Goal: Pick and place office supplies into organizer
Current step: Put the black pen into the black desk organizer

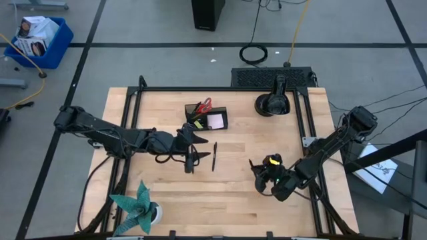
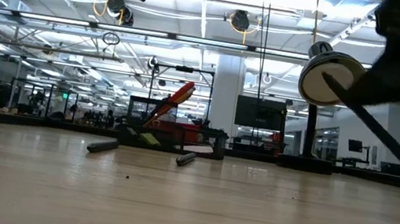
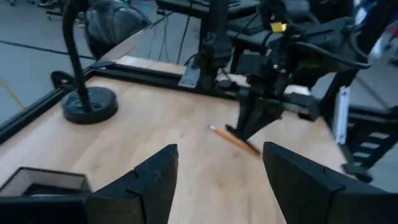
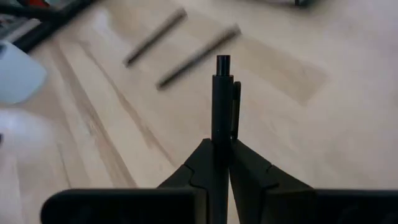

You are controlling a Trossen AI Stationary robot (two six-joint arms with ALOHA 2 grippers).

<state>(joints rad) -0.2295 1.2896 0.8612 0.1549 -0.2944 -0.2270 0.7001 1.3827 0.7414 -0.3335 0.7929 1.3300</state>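
The black organizer (image 1: 207, 117) stands at the table's far middle, with red-handled scissors (image 1: 203, 106) and a pink pad (image 1: 215, 121) in it. Two black pens (image 1: 215, 157) (image 1: 189, 160) lie on the wood in front of it, also seen in the right wrist view (image 4: 199, 56) (image 4: 155, 37). My right gripper (image 4: 221, 146) (image 1: 259, 172) is shut on a third black pen (image 4: 222, 93) above the table's near right. An orange pencil (image 3: 233, 140) lies on the table under it. My left gripper (image 3: 217, 168) (image 1: 195, 137) hovers open near the organizer with nothing between its fingers. My right gripper pinches the black pen between its two fingers. The pen lies across the fingers, and its clip end (image 4: 224, 74) sticks out past the fingertips. The fingers slant down toward the table. The pen is lifted clear of the wood and shows tilted in the low view (image 2: 376, 130).
A black desk lamp (image 1: 273, 103) with a round base stands at the far right. A teal paper plant (image 1: 137, 210) sits at the near left corner. A black metal frame (image 1: 127, 100) runs along the table's edges. A black pen lies on the wood between the two grippers.
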